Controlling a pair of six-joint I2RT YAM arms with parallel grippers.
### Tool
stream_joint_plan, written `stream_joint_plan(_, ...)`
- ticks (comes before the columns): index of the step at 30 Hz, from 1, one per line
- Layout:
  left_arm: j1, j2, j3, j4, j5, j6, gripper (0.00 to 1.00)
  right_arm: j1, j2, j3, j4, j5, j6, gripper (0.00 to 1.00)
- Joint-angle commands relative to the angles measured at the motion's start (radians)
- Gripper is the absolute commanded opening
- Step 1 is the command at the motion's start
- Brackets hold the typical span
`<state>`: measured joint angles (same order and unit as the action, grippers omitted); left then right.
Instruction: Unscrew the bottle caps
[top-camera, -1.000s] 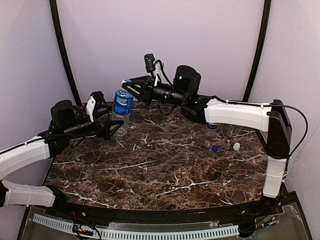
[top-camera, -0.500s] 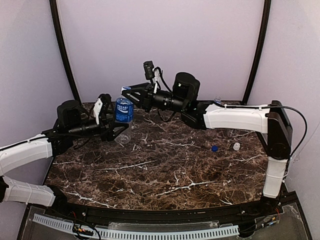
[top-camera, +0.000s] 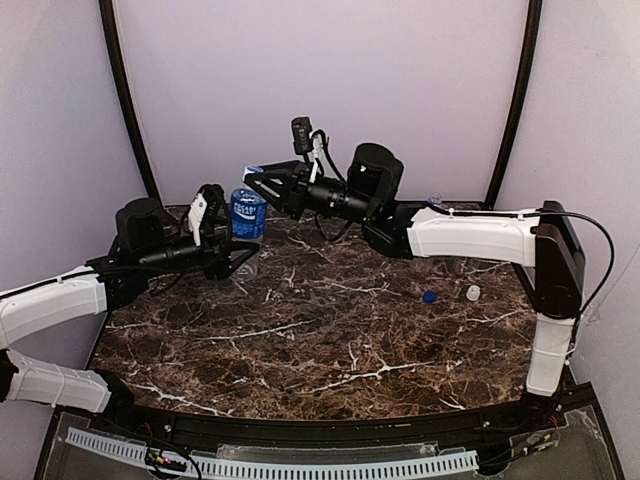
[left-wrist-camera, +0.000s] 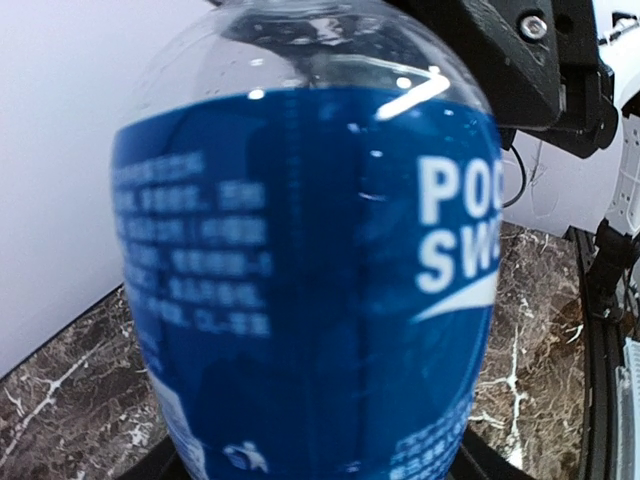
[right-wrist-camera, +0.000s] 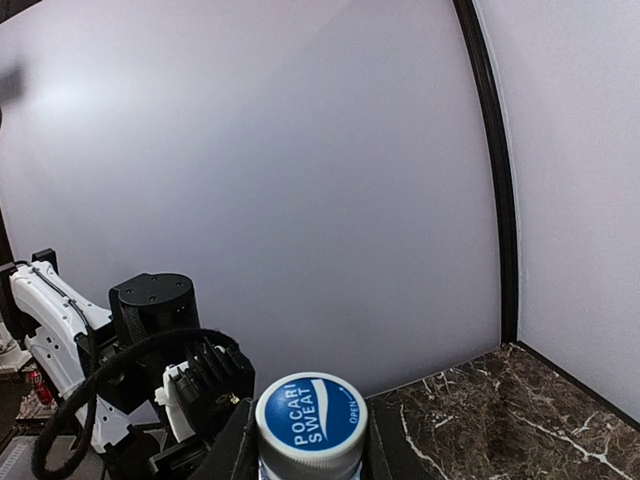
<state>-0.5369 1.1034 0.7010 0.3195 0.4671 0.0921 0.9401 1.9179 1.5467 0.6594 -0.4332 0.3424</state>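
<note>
While the left jaws clasp the blue-labelled clear bottle (left-wrist-camera: 300, 280), the right jaws pinch its blue-and-white cap (right-wrist-camera: 308, 415).

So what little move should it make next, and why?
Probably a counter-clockwise twist of the right gripper. Its jaws are shut on the cap, and the left gripper grips the blue-labelled bottle, so the cap looks ready to turn.

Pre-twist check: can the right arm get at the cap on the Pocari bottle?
Looks like yes: the right gripper is shut on the cap, nothing in between, while the left gripper grips the bottle lower down.
</note>
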Motion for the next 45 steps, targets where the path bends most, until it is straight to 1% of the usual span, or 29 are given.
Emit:
stream_joint_plan(1,-0.005,-0.003,0.026,0.019,-0.013,0.013,0.63,0.006,-0.037,-0.01,0.049,-0.002,0.016,0.0)
stream_joint_plan(2,-0.005,-0.003,0.026,0.019,-0.019,0.014,0.59,0.006,-0.037,-0.012,0.049,-0.002,0.017,0.0)
stream_joint_plan(3,-0.005,-0.004,0.026,0.018,-0.035,0.018,0.58,0.006,-0.039,-0.013,0.045,-0.002,0.016,0.0)
stream_joint_plan(4,-0.005,-0.005,0.027,0.015,-0.045,0.022,0.56,0.005,-0.043,-0.011,0.034,-0.001,0.011,0.06)
stream_joint_plan(5,-0.005,-0.008,0.027,0.013,-0.066,0.036,0.55,0.005,-0.047,-0.004,0.003,-0.004,-0.005,0.2)
stream_joint_plan(6,-0.005,-0.01,0.026,0.009,-0.096,0.058,0.53,0.003,-0.053,0.006,-0.031,-0.007,-0.024,0.32)
stream_joint_plan(9,-0.006,-0.021,0.023,-0.006,-0.177,0.135,0.51,-0.003,-0.093,0.041,-0.172,-0.014,-0.073,0.51)
stream_joint_plan(11,-0.005,-0.031,0.018,-0.024,-0.234,0.248,0.51,-0.007,-0.135,0.053,-0.277,-0.008,-0.1,0.61)
stream_joint_plan(12,-0.006,-0.036,0.015,-0.032,-0.271,0.333,0.5,-0.008,-0.162,0.062,-0.342,0.0,-0.113,0.64)
stream_joint_plan(13,-0.006,-0.039,0.012,-0.035,-0.29,0.381,0.5,-0.01,-0.183,0.073,-0.407,0.014,-0.125,0.66)
stream_joint_plan(14,-0.008,-0.044,0.011,-0.032,-0.334,0.472,0.5,-0.01,-0.205,0.086,-0.482,0.026,-0.134,0.68)
stream_joint_plan(15,-0.009,-0.045,0.007,-0.028,-0.354,0.522,0.5,-0.011,-0.22,0.104,-0.556,0.049,-0.134,0.68)
stream_joint_plan(16,-0.013,-0.045,0.005,-0.011,-0.396,0.616,0.5,-0.012,-0.228,0.123,-0.625,0.077,-0.124,0.7)
stream_joint_plan(18,-0.019,-0.037,0.006,0.012,-0.464,0.729,0.49,-0.013,-0.229,0.172,-0.773,0.135,-0.094,0.71)
stream_joint_plan(19,-0.02,-0.033,0.013,0.017,-0.488,0.758,0.48,-0.012,-0.224,0.192,-0.825,0.164,-0.075,0.72)
stream_joint_plan(22,-0.029,-0.009,0.033,0.021,-0.577,0.853,0.47,-0.012,-0.206,0.206,-0.887,0.211,-0.025,0.76)
stream_joint_plan(24,-0.038,0.005,0.042,0.026,-0.617,0.905,0.47,-0.011,-0.183,0.224,-0.904,0.207,0.001,0.81)
stream_joint_plan(26,-0.052,0.016,0.044,0.034,-0.639,0.954,0.47,-0.008,-0.145,0.284,-0.942,0.2,0.02,0.82)
stream_joint_plan(30,-0.073,0.027,0.045,0.04,-0.655,1.016,0.47,-0.006,-0.057,0.406,-1.06,0.17,0.034,0.78)
stream_joint_plan(35,-0.076,0.031,0.04,0.045,-0.648,1.02,0.48,-0.007,-0.015,0.429,-1.083,0.135,0.036,0.72)
stream_joint_plan(38,-0.077,0.028,0.04,0.044,-0.644,1.011,0.48,-0.009,-0.011,0.424,-1.085,0.154,0.035,0.7)
stream_joint_plan(39,-0.077,0.027,0.04,0.044,-0.642,1.008,0.48,-0.011,-0.012,0.42,-1.084,0.155,0.035,0.68)
stream_joint_plan(45,-0.078,0.024,0.036,0.043,-0.633,0.997,0.48,-0.015,-0.019,0.401,-1.072,0.139,0.038,0.48)
